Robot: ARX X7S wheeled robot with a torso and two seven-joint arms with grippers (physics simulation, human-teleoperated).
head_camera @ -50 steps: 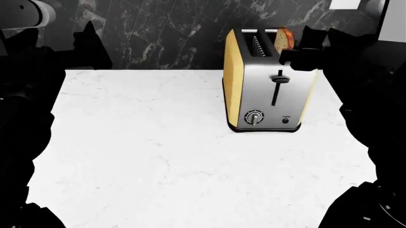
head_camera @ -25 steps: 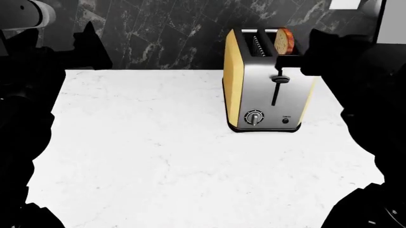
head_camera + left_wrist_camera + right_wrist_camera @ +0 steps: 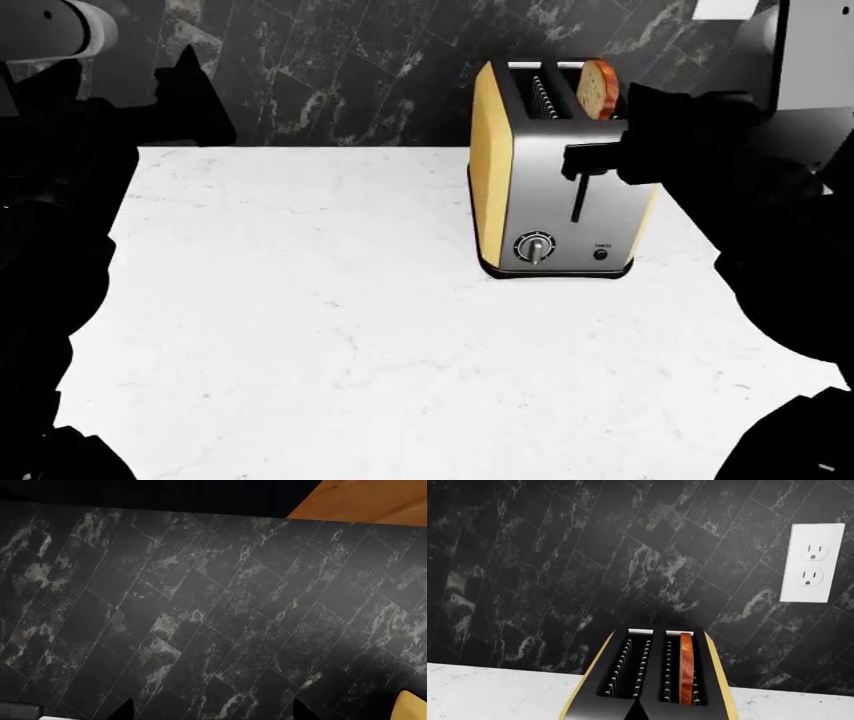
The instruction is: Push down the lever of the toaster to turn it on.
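Under right gripper point(image 3: 577, 160) tip: lever, hidden, atop toaster point(image 3: 561, 190) slot; jaw state unclear.

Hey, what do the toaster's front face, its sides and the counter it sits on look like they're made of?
The toaster front looks like brushed steel: grey with a soft vertical sheen. Its sides look like glossy yellow painted metal or plastic; the render leaves that open. The counter looks like polished white marble or a marble-look stone, with faint grey veins.
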